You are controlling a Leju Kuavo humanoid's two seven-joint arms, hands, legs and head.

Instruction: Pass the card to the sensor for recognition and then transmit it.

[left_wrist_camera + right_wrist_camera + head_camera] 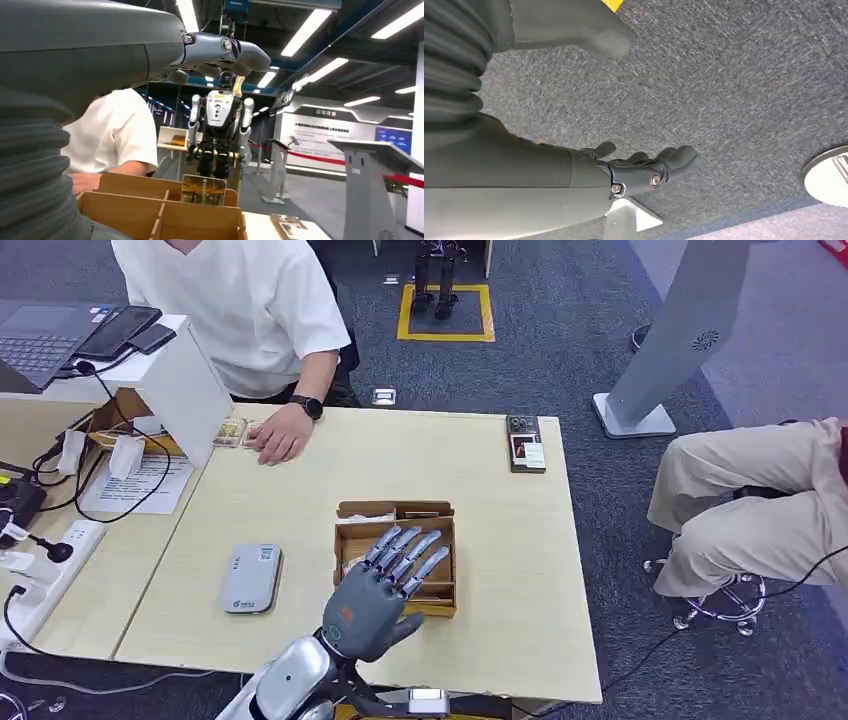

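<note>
My left hand (385, 590) hovered, fingers (408, 552) spread, holding nothing. The card (203, 190) stood upright in the box (446, 558) beyond my fingertips. Risk: a careless reach could topple it.

The left arm (290, 680) reaches forward, its left hand (385, 585) raised with fingers (405, 552) straight and spread. The right hand (644, 167) hangs, fingers loosely apart.
</note>
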